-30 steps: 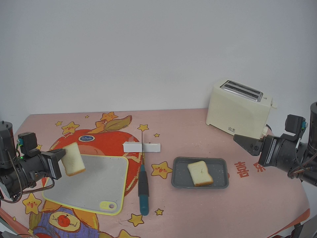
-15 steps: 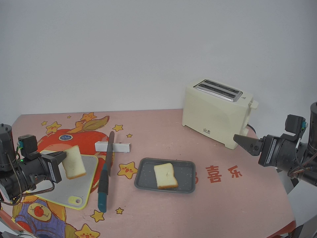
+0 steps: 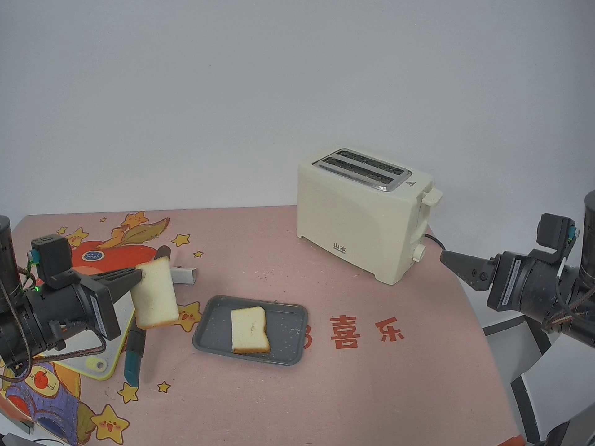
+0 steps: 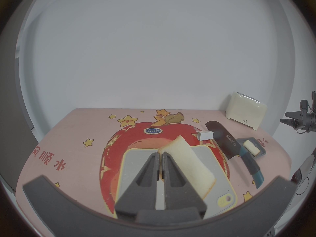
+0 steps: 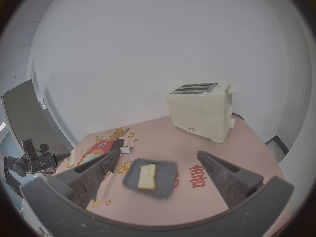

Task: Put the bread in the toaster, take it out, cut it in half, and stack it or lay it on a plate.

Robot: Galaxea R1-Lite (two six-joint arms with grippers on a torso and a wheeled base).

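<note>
- Left claw [image 3: 132, 275]: you see it at the lower left of the head view, raised above the worktop [image 3: 384, 379]. Its fingers [image 4: 149, 178] are pressed onto one edge of a bread slice [image 3: 155, 292], pinching it so the slice hangs tilted in the air.
- Held bread slice: it is clear of every surface, above the right edge of the cutting board [image 3: 118, 348] and in front of the knife [image 3: 132, 354].
- Right claw [image 3: 447, 259]: it sits at the right edge of the head view, level with the toaster's base. Its fingers [image 5: 95, 171] are spread wide and grip nothing.
- Toaster [image 3: 362, 215]: cream-coloured, it stands upright at the centre of the head view towards the back of the worktop. Both top slots face up, and the right claw is near it but apart.
- Plate [image 3: 288, 345]: a dark grey rectangular tray, lower centre of the head view, between the knife and the red characters on the worktop.
- Second bread slice [image 3: 250, 329]: it lies flat on the plate.
- Knife: its teal handle lies beside the cutting board, and its dark blade reaches the white block [image 3: 185, 274].
- Worktop: pink, with an apple cartoon and yellow stars at the left.
</note>
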